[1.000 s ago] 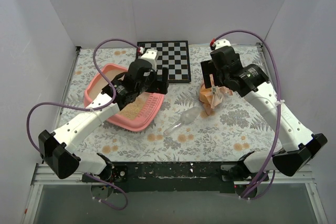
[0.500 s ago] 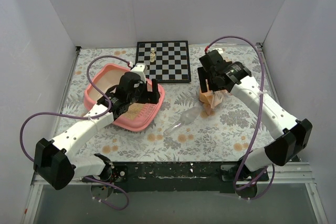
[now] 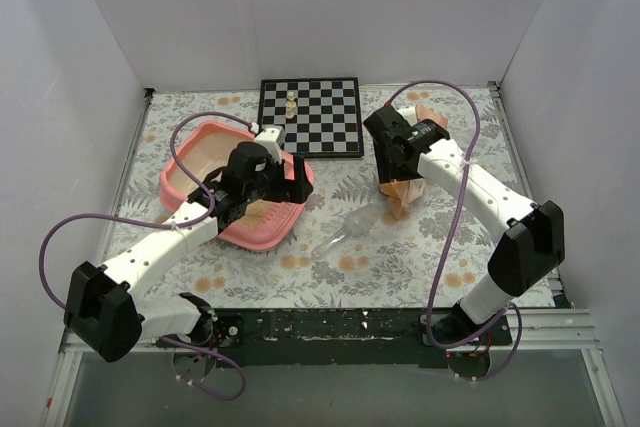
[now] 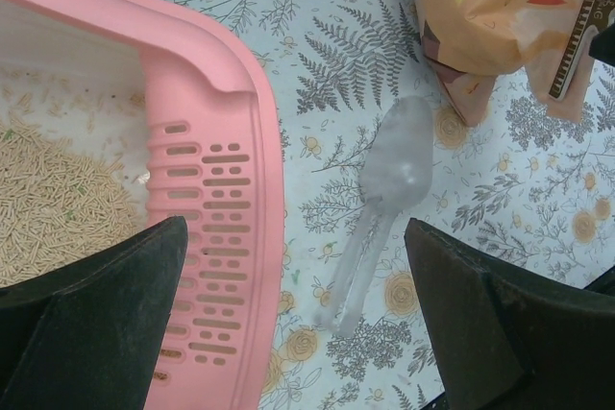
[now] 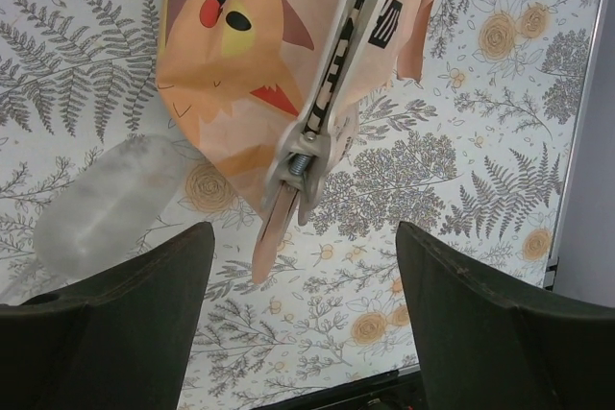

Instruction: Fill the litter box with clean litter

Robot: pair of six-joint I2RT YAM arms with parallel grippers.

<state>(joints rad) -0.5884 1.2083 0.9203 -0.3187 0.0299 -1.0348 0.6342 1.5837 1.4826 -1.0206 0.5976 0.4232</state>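
Note:
The salmon-pink litter box [image 3: 192,147] sits left of centre, its slotted grate [image 4: 202,228] on the right side. Tan litter [image 4: 48,208] lies in its bottom, also seen in the top view [image 3: 262,213]. My left gripper [image 3: 288,183] hovers open and empty over the box's right rim [image 4: 300,333]. An orange printed bag [image 3: 405,192], closed by a long clip [image 5: 327,103], stands right of centre. My right gripper [image 3: 390,162] hovers open and empty above the bag [image 5: 303,333]. A clear plastic scoop [image 3: 345,229] lies on the table between box and bag.
A black-and-white chessboard [image 3: 315,115] with one pale chess piece [image 3: 291,105] lies at the back centre. White walls enclose the floral-covered table [image 3: 450,257] on three sides.
My left gripper has drawn back toward the near side over the box, uncovering the chess piece. My right gripper has moved lower, above the bag. Both stay open.

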